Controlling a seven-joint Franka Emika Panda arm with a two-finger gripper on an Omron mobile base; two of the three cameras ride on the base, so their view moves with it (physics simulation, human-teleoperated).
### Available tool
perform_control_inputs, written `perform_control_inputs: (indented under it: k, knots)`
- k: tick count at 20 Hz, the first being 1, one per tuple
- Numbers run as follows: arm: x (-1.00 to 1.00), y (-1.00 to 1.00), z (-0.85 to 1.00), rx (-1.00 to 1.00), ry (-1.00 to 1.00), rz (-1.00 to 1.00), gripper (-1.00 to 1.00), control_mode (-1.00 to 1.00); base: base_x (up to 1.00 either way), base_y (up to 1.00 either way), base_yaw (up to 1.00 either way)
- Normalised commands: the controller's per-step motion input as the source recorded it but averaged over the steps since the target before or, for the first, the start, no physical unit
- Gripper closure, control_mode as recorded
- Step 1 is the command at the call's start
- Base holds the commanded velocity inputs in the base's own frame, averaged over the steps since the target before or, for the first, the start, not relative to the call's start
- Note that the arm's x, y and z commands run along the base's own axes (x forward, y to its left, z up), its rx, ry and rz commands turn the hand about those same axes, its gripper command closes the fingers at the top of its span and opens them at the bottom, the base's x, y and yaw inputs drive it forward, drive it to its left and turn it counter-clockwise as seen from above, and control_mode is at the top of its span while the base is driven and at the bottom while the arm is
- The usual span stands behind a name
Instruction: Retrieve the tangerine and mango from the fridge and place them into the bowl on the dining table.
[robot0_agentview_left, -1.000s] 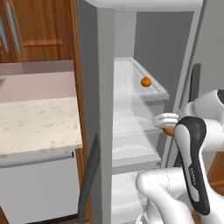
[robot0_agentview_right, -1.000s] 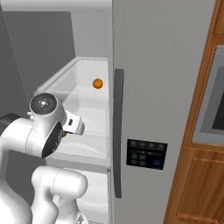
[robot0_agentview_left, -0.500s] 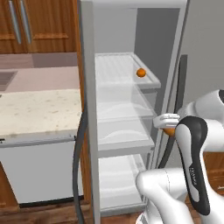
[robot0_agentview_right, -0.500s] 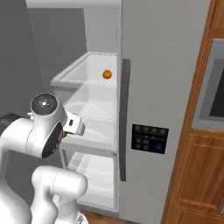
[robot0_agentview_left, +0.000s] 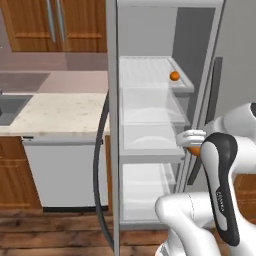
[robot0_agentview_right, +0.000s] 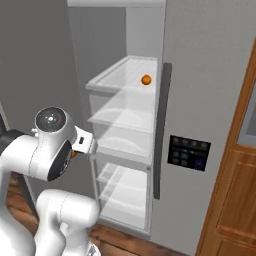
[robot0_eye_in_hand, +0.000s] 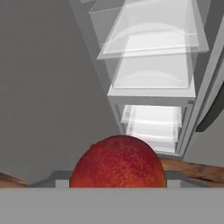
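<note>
The fridge (robot0_agentview_left: 195, 30) stands open, white inside with clear shelves. A small orange tangerine (robot0_agentview_left: 174, 76) (robot0_agentview_right: 146, 79) lies on its top shelf, near the right wall. My gripper (robot0_agentview_left: 188, 139) (robot0_agentview_right: 82, 145) hangs in front of the fridge at middle-shelf height, shut on the mango. The mango (robot0_eye_in_hand: 118, 162) is red-orange and sits large at the bottom of the hand view; a sliver of the mango (robot0_agentview_left: 194, 150) peeks out beside the hand. My fingertips are visible on either side of the fruit. The bowl and the dining table are out of view.
The open fridge door (robot0_agentview_left: 112, 125) stands edge-on left of the shelves, its dark handle (robot0_agentview_left: 101, 170) curving down. Further left are a beige counter (robot0_agentview_left: 60, 112) over a white appliance (robot0_agentview_left: 65, 172), and a sink (robot0_agentview_left: 10, 107). A closed fridge door with a control panel (robot0_agentview_right: 187, 152) and wooden cabinets (robot0_agentview_right: 235, 190) stand to the right.
The whole picture has shifted: the base has backed away from the fridge, which now looks smaller and shows its lower shelves. The arm keeps its pose with the mango.
</note>
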Motion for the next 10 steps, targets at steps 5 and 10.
perform_control_inputs:
  k: [5,10]
  knots:
    - [0.00,0.00,0.00,0.00,0.00,0.00,1.00,1.00,-0.39,-0.04,0.34]
    - [0.00,0.00,0.00,0.00,0.00,0.00,1.00,1.00,-0.32,0.00,0.39]
